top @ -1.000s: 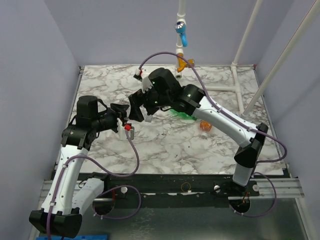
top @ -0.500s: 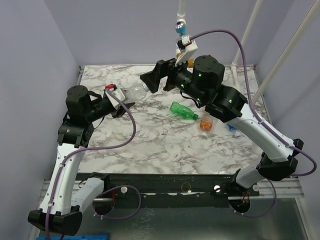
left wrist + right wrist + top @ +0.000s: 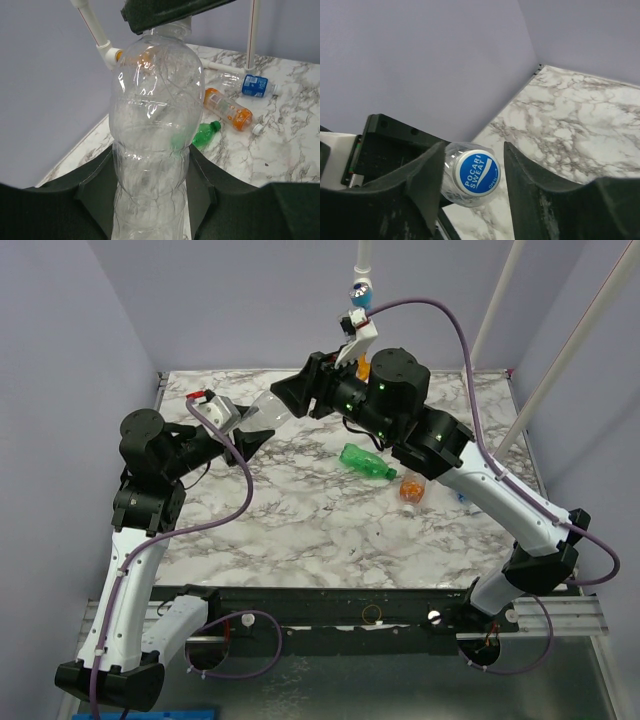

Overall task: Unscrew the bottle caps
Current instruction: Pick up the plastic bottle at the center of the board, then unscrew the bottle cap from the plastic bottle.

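**Left gripper** (image 3: 150, 167): the jaws were clamped on the lower body of the clear bottle (image 3: 150, 100). One of its dark fingers (image 3: 97, 185) pressed against each side. The bottle was held off the surface, with its neck pointing away from the wrist.

**Right gripper** (image 3: 474, 157): the jaws were partly parted and set astride the neck end of the same bottle. The blue cap (image 3: 476, 172), white-rimmed and printed POCARI SWEAT, lay between them. In the right wrist view a narrow gap showed between the cap and the right-hand finger. No grip on the cap could be made out.

**Held bottle:** in the top view the two grippers met nose to nose. The clear bottle bridged them above the far-left part of the marble-patterned table (image 3: 300, 540).

**Other bottles:**
- The green bottle (image 3: 367, 462) lay on its side near the middle of the surface.
- The orange bottle (image 3: 411, 490) lay just beside the green one, toward the right edge. In the left wrist view a whitish cap (image 3: 256, 129) closed its end.
- The blue-labelled bottle (image 3: 255, 85) lay farther toward the right edge. The right arm largely hid it in the top view.

**Surroundings:** a white pipe frame (image 3: 92, 25) rose along the far edge.
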